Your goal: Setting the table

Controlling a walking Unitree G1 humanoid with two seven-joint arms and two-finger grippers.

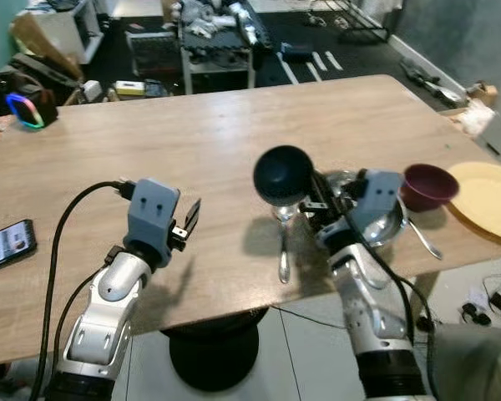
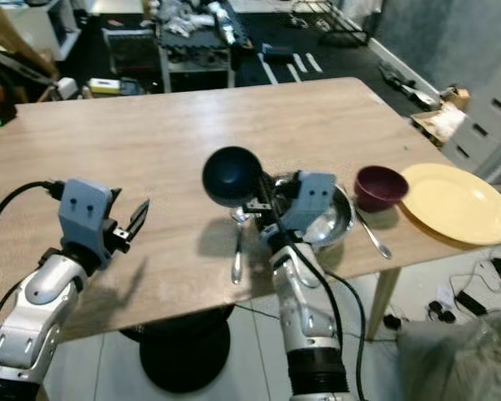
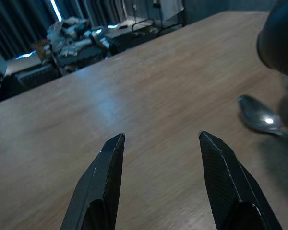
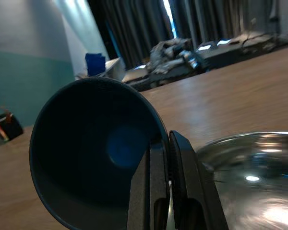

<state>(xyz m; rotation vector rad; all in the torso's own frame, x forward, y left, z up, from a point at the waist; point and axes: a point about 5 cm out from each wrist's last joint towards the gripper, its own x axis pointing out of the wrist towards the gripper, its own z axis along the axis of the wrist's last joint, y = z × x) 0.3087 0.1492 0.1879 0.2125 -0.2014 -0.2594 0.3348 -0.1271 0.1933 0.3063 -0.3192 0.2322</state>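
Left eye view is showing the left gripper (image 1: 189, 219) hovering wide apart over the table (image 1: 192, 134) near its front edge. Right gripper (image 1: 311, 203) is pinching the rim of a dark bowl (image 1: 282, 175), lifted, tilted. It seems light but slippery. Steel bowl (image 1: 384, 221) and maroon bowl (image 1: 426, 185) are looking empty.

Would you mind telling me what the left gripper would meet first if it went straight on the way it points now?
Probably only the bare table. The open left gripper points across it, and the spoon lies off to the side.
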